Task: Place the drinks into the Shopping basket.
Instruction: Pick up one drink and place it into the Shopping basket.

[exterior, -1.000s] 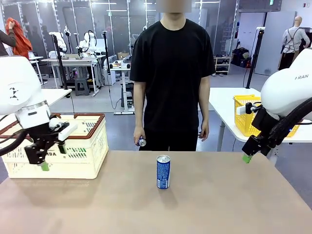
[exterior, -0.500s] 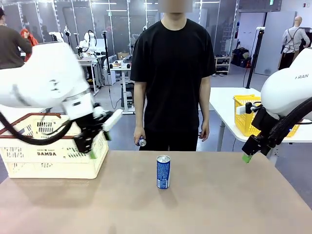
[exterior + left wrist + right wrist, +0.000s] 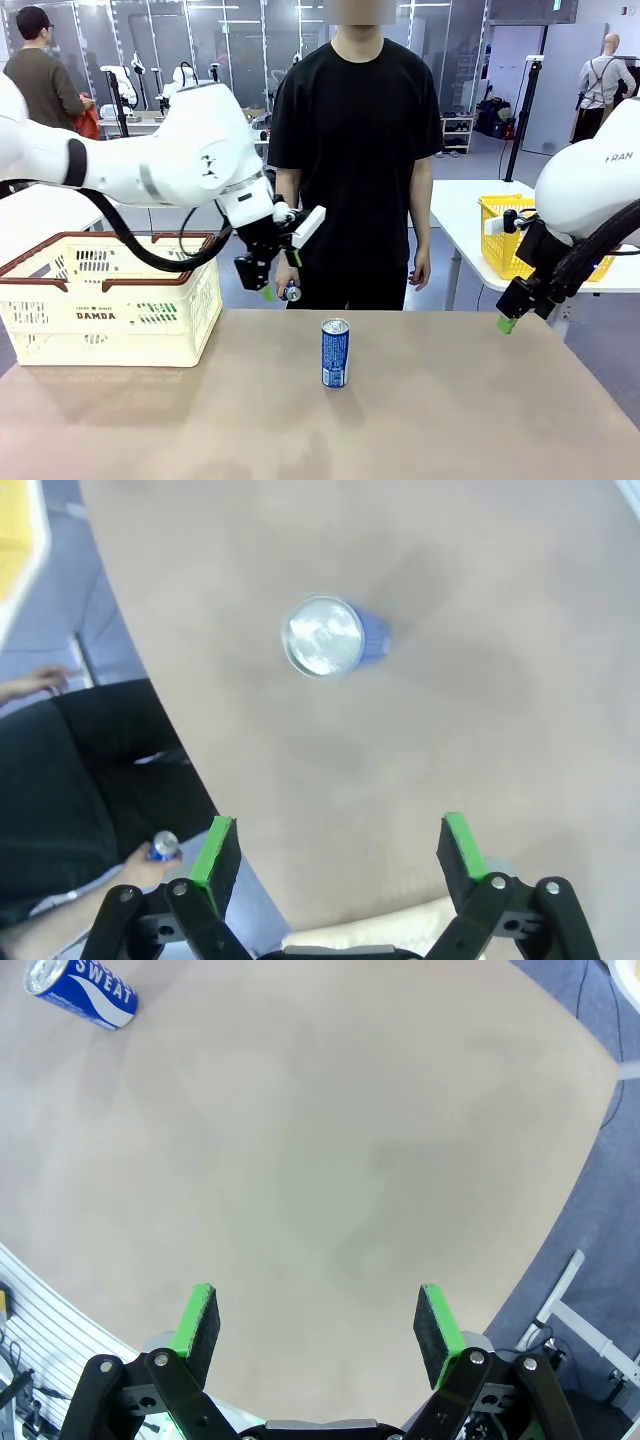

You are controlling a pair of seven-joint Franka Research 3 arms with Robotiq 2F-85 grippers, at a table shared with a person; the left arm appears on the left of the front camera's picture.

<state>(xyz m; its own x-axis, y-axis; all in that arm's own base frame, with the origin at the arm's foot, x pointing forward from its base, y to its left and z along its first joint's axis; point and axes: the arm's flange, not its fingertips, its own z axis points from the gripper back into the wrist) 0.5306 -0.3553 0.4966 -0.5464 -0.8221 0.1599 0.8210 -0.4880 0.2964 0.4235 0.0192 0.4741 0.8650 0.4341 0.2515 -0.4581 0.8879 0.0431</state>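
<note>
Left jaws released and empty, green pads spread, hanging mid-frame in the front view just beside a person's hand with a small can. Below and to the right, a blue can upright on the surface, centre frame. Right jaws released as well, empty, at the right edge of the frame above the surface's far corner. At left, the cream basket, well apart from the blue can.
</note>
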